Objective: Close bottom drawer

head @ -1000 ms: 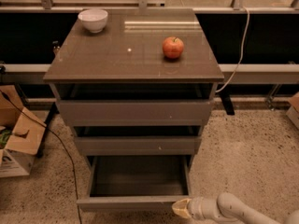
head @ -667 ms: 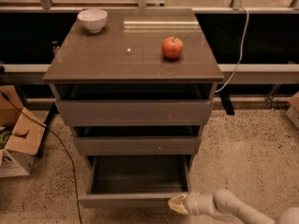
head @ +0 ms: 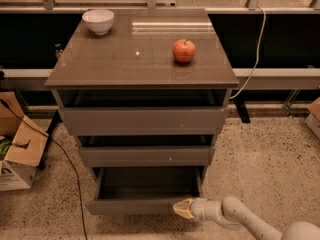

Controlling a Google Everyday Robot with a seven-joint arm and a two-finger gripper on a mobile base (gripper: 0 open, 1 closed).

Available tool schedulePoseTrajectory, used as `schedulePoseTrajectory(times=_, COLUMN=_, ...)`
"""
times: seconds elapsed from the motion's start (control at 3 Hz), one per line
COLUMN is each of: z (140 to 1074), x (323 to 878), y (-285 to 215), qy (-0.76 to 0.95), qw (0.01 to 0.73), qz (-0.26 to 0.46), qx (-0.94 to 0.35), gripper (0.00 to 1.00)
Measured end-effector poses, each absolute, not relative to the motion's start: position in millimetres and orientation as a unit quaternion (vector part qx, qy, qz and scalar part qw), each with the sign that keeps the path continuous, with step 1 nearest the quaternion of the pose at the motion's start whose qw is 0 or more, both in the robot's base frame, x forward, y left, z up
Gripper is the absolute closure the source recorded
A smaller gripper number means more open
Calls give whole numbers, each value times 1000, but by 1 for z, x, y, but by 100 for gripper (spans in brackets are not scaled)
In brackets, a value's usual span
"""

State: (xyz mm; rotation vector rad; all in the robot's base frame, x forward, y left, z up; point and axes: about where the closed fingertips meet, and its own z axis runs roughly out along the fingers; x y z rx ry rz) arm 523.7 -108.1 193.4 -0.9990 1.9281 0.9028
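Bottom drawer (head: 130, 206): lowest of three in the cabinet (head: 140, 59), grey-brown, wide and shallow. Front panel plain and flat, same tone as the panels above it. Drawer stands pulled well out toward the camera; the whole tray shows from above, its inner bottom dark and its side walls thin. Front panel sits forward of the two drawers above, just above the speckled floor (head: 250, 154). Drawer looks level and square to the cabinet, not skewed. Gripper (head: 181, 209): pale tip, low at the right end of the front panel, against its outer face, arm reaching in from the lower right.
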Motion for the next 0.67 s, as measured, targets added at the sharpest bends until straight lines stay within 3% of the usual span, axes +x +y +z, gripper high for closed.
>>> schedulePoseTrajectory(times=0.33, z=195, x=530, y=-105, qy=752, qw=394, qz=356, qx=-390, gripper=55)
schedulePoseTrajectory(times=0.67, z=196, x=553, y=-89, qy=736, qw=422, qz=370, qx=-379, gripper=24)
